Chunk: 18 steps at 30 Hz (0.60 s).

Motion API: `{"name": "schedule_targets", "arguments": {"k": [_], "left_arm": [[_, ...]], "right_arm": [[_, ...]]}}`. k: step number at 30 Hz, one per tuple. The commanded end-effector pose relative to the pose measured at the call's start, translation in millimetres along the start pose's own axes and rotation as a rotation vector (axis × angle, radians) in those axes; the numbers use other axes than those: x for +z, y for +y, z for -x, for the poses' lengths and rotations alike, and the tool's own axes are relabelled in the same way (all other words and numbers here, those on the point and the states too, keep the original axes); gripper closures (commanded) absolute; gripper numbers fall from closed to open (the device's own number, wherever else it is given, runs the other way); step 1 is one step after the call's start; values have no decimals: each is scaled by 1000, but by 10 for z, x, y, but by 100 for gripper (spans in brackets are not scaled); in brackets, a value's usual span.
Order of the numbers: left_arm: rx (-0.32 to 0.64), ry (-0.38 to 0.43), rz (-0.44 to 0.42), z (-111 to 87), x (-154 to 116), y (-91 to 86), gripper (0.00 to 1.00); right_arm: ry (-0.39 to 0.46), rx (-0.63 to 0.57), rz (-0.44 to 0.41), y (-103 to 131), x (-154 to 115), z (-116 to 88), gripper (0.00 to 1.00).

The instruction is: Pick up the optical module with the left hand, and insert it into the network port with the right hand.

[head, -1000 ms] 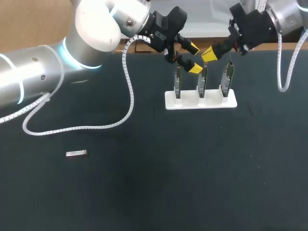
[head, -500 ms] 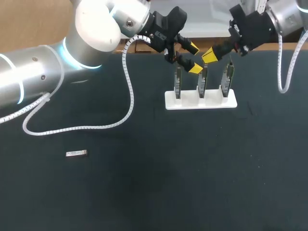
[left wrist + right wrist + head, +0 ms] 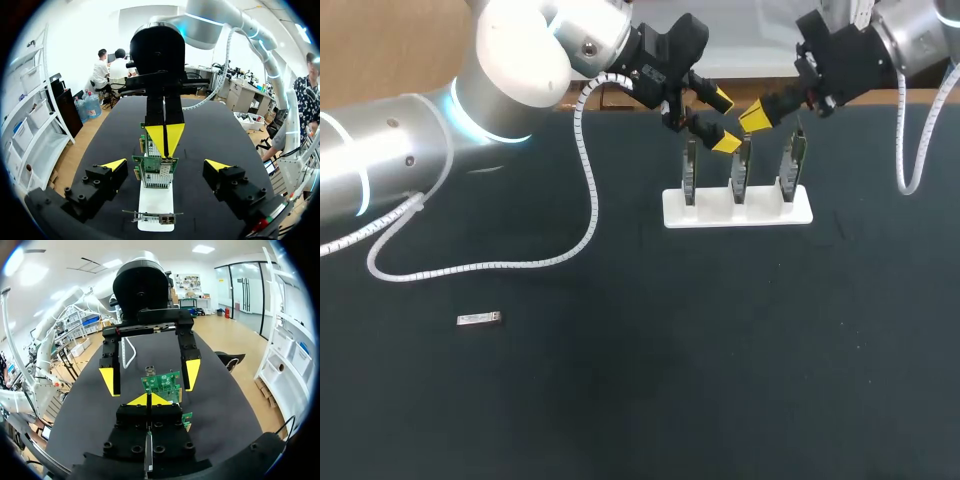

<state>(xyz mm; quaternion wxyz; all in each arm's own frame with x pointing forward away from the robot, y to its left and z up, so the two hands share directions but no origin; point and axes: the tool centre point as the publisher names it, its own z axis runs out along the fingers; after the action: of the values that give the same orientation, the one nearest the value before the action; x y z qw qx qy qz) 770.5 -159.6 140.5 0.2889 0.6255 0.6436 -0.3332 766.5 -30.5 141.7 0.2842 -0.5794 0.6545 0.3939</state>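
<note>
Silver arms (image 3: 390, 160) with glowing cyan rings; white coiled cables (image 3: 592, 195); black, yellow-tipped jaws

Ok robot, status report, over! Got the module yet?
Left jaws open, right jaws shut, both at the cards. Module lies on the table, far off, not picked up. White cable droops between.

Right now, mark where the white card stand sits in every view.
Head view: white card stand at the table's far middle, holding three upright green cards.
Left wrist view: the stand lies just ahead of the left hand, between its open fingers.
Right wrist view: its base is hidden behind the right hand.
Shared landmark: the green cards, seen in all three.
</note>
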Motion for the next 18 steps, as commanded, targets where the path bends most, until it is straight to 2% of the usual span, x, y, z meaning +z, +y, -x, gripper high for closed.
{"name": "schedule_targets", "arguments": {"k": [1, 11, 18], "left_arm": [[-2, 4, -1, 9, 5, 11, 0], [-2, 4, -1, 9, 5, 11, 0], [-2, 4, -1, 9, 5, 11, 0]], "right_arm": [[1, 3, 0, -9, 50, -79, 100], [-24, -22, -4, 10, -56, 57, 100], [-75, -22, -30, 21, -283, 191, 100]]}}
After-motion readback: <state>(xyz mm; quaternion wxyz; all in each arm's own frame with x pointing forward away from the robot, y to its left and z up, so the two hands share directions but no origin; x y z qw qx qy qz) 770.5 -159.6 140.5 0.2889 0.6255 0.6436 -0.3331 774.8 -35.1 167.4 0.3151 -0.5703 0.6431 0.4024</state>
